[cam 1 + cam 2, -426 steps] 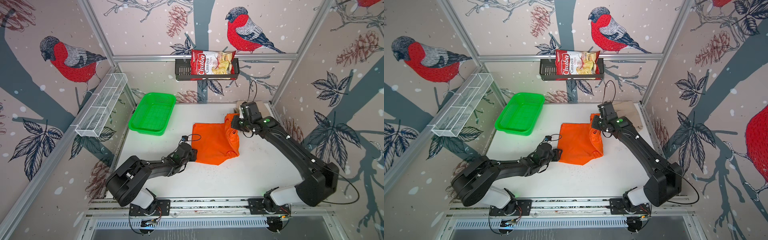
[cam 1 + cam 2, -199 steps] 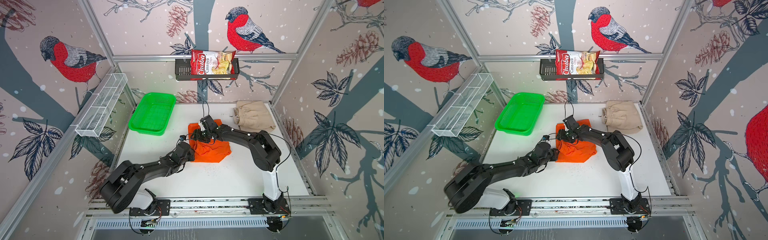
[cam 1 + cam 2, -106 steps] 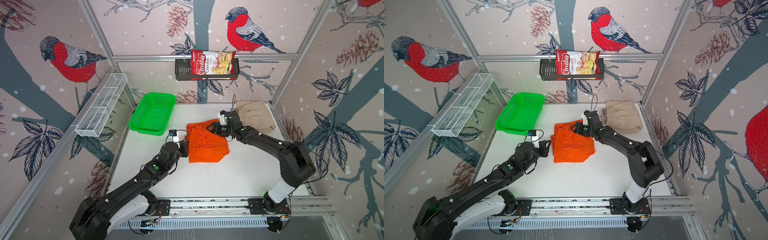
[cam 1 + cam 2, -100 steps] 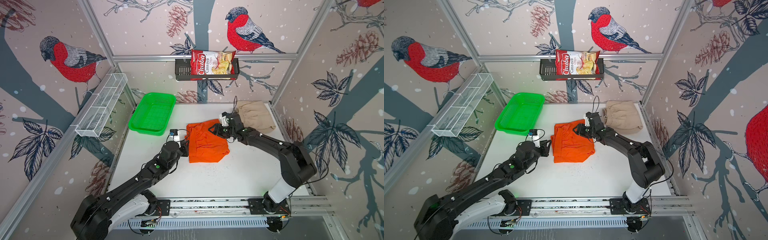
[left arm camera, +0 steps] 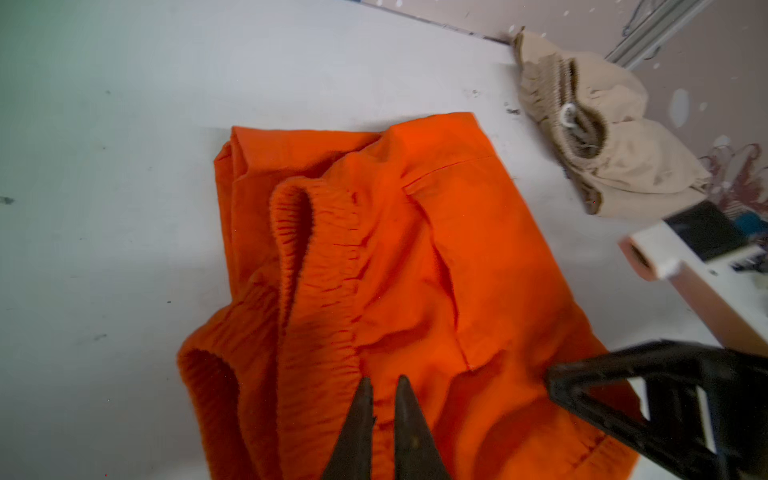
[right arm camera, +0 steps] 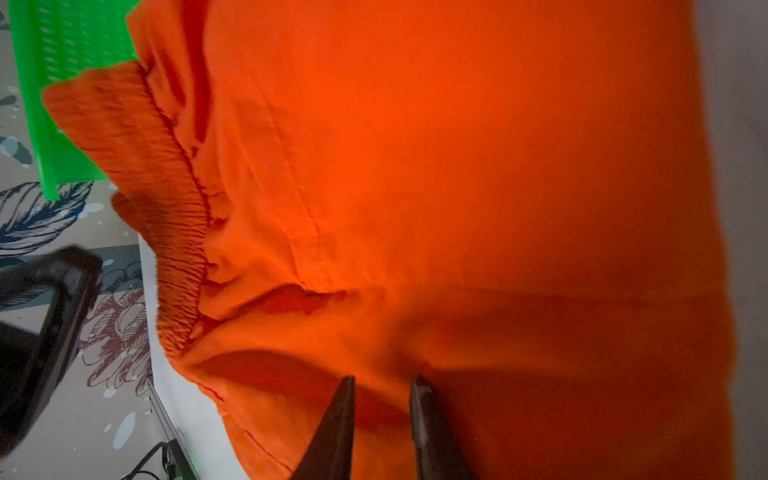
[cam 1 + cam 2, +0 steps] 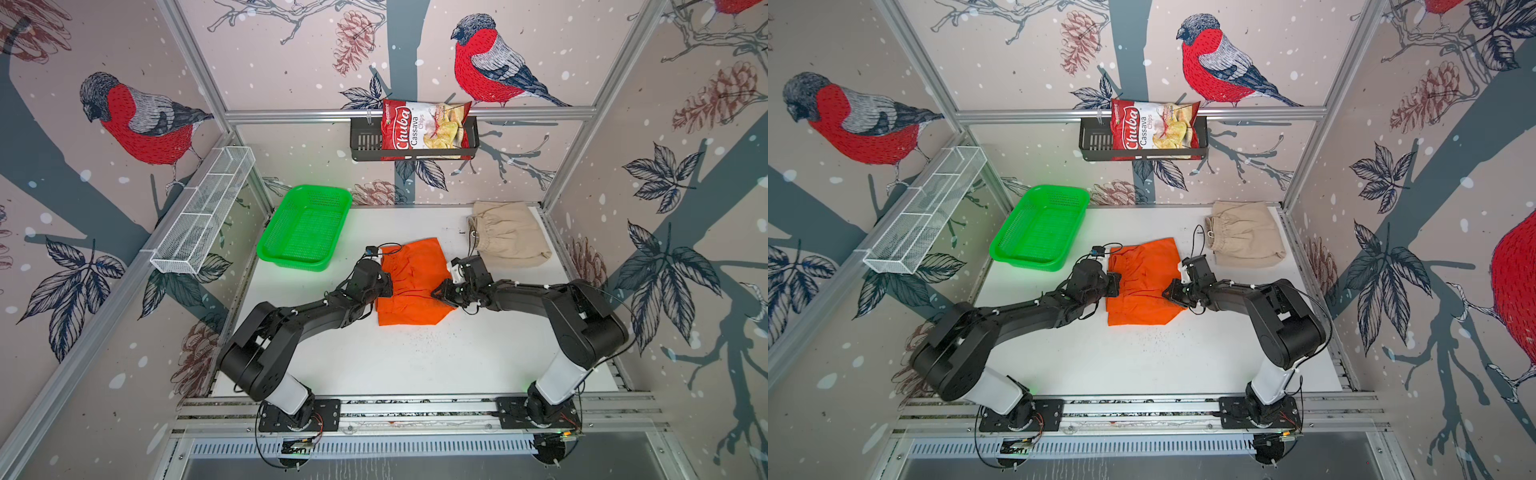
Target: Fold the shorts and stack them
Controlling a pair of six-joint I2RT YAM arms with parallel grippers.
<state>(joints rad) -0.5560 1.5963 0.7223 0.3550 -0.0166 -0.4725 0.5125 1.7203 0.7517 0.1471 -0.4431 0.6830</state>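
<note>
Lettering "Chuba Cassava Chips" on racked bag (image 7: 426,124); left jaws nearly shut above orange shorts (image 5: 415,249), right jaws' grip unclear.

Left arm (image 7: 299,316) and right arm (image 7: 536,293) are both chunky matte black, white sleeves (image 7: 286,392) at the base, a white block (image 7: 456,270) by the right wrist, pointy dark pincer fingers (image 5: 360,428).

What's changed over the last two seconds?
The orange shorts were folded: the right gripper carried their right side over leftward, let go, and pulled back to the right edge. The left gripper sits at the left edge; its jaws have narrowed, the right's have widened, grip unclear. The beige shorts and green basket stayed put.
</note>
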